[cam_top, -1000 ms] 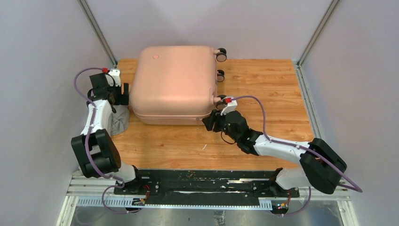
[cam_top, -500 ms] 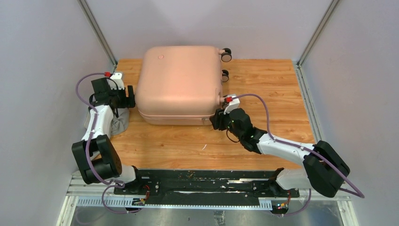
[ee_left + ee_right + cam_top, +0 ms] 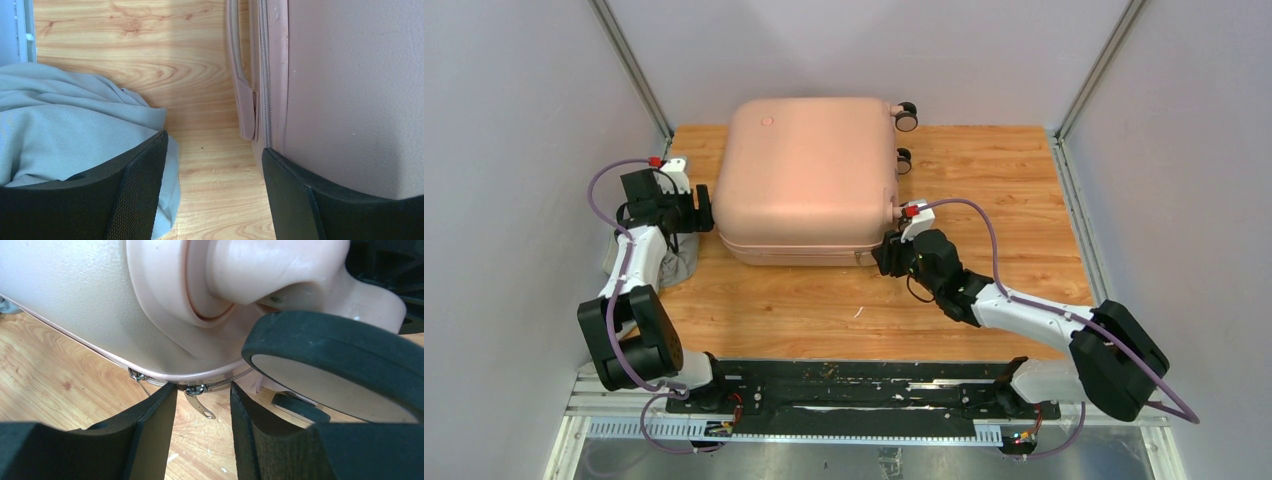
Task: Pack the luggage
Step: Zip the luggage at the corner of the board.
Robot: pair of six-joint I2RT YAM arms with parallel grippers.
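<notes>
Luggage [image 3: 809,180] lies flat and closed on the wooden worktop [image 3: 984,180]. In the top view it sits in the upper centre of the frame, pale pink shell facing up, and two wheels [image 3: 906,117] stick out at its upper right corner.

The left end effector [image 3: 702,208] is at the left edge of the luggage, about halfway up the frame. In the left wrist view its jaws stand wide [image 3: 215,165], with bare wood showing between them. The finger at lower right is close against the pink shell, though whether it touches the shell cannot be told. The finger at lower left overlaps a grey cloth [image 3: 65,130] that fills the left of that frame. A pink side handle [image 3: 240,90] runs down the top centre, beside the zip seam.

In the top view the cloth [image 3: 682,255] lies bunched at the left of the frame, just below the left end effector and beside the luggage's lower left corner.

The right end effector [image 3: 886,255] is at the lower right corner of the luggage. In the right wrist view its jaws are narrow but apart [image 3: 202,395], and a metal zipper pull [image 3: 200,405] hangs in the gap between them, just under the seam. No finger is seen pressing on it. A black wheel [image 3: 340,360] with a pale hub fills the right of that frame.
</notes>
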